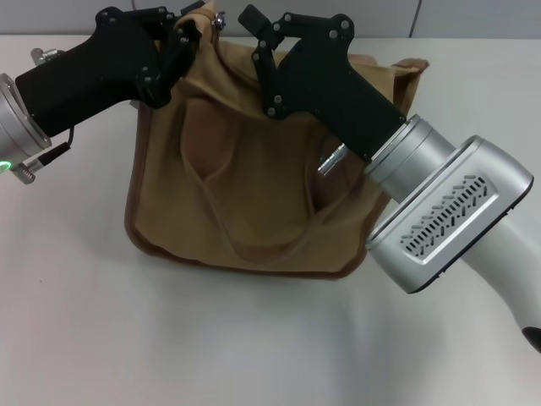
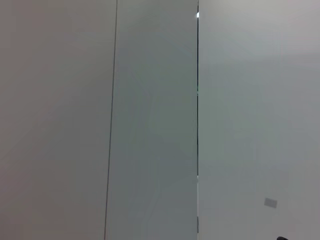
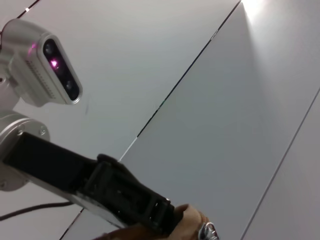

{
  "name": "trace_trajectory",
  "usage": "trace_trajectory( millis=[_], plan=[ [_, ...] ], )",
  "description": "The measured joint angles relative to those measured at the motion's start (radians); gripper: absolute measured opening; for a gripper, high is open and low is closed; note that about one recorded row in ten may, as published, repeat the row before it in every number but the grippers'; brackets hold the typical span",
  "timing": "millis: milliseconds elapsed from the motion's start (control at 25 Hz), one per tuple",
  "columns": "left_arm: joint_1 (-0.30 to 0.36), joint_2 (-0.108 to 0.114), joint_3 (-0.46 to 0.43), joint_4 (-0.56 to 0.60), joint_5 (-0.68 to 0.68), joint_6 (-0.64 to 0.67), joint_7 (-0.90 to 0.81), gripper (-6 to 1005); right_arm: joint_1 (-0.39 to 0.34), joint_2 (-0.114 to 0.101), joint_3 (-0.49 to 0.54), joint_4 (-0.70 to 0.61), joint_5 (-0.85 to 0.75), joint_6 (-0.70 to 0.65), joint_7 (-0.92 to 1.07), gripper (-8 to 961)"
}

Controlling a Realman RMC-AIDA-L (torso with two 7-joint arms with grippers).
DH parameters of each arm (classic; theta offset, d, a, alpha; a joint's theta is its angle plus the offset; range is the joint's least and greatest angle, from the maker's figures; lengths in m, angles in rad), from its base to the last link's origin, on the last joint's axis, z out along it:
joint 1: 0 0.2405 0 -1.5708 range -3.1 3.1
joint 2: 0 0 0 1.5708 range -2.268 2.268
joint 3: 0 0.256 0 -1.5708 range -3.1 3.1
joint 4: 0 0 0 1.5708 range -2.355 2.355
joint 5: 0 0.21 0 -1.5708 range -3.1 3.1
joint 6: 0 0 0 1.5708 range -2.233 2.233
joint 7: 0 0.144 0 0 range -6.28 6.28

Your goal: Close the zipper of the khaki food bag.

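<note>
While the khaki food bag [image 1: 254, 194] sits upright on the white desk [image 1: 254, 338], both arms work its top edge. Left end effector [image 1: 179, 44] is clenched on the bag's top left corner, fabric bunched there. Right end effector [image 1: 260, 41] is at the top edge just beside it; its fingers are closed. Silver zipper [image 1: 219, 19] slider shows between them. Right wrist view: left end effector [image 3: 167, 217] on tan fabric.

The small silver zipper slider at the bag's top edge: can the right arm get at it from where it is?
Probably yes. The small silver zipper slider sits exposed at the top edge of the tan canvas food bag, between the left gripper clamping the fabric and the right gripper just beside it; nothing blocks the gap.
</note>
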Motion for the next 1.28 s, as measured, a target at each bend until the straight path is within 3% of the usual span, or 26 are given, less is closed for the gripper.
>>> trace_trajectory(
  millis=[120, 240, 360, 400, 440, 560, 600, 640, 800, 1080, 1280],
  plan=[
    [0.0, 0.0, 0.0, 0.0, -0.002, 0.0, -0.001, 27, -0.01, 0.0, 0.018, 0.005, 0.0, -0.016, 0.058, -3],
    [0.0, 0.0, 0.0, 0.0, -0.003, -0.003, 0.003, 27, -0.037, -0.007, 0.059, 0.003, -0.003, -0.076, 0.293, -3],
    [0.0, 0.0, -0.003, 0.0, -0.005, -0.004, 0.005, 27, -0.054, -0.022, 0.063, -0.038, -0.047, -0.16, 0.652, -2],
    [0.0, 0.0, -0.003, 0.0, -0.005, -0.003, 0.006, 27, -0.057, -0.028, 0.063, -0.121, -0.103, -0.238, 0.965, -2],
    [0.0, 0.0, -0.003, 0.0, -0.005, -0.003, 0.006, 27, -0.057, -0.028, 0.063, -0.121, -0.103, -0.238, 0.965, 21],
    [-0.005, 0.0, -0.001, 0.0, -0.006, 0.0, 0.007, 27, -0.039, -0.015, 0.06, -0.303, -0.155, -0.345, 1.444, 88],
    [-0.006, 0.0, -0.001, 0.0, -0.006, 0.0, 0.007, 27, -0.034, -0.008, 0.056, -0.371, -0.159, -0.374, 1.711, 111],
    [-0.008, -0.001, -0.001, 0.0, -0.006, 0.0, 0.007, 27, -0.034, -0.008, 0.056, -0.371, -0.159, -0.374, 1.711, 140],
    [-0.011, -0.002, -0.001, 0.004, -0.007, 0.001, 0.009, 28, -0.042, -0.008, 0.062, -0.389, -0.155, -0.384, 2.127, 254],
    [-0.021, -0.001, -0.001, 0.01, -0.013, 0.001, 0.011, 28, -0.037, -0.004, 0.062, -0.325, -0.151, -0.323, 2.462, 381],
    [-0.037, -0.001, 0.01, 0.015, -0.018, 0.001, 0.019, 28, -0.037, -0.003, 0.054, -0.293, -0.156, -0.278, 2.55, 381]
  ],
)
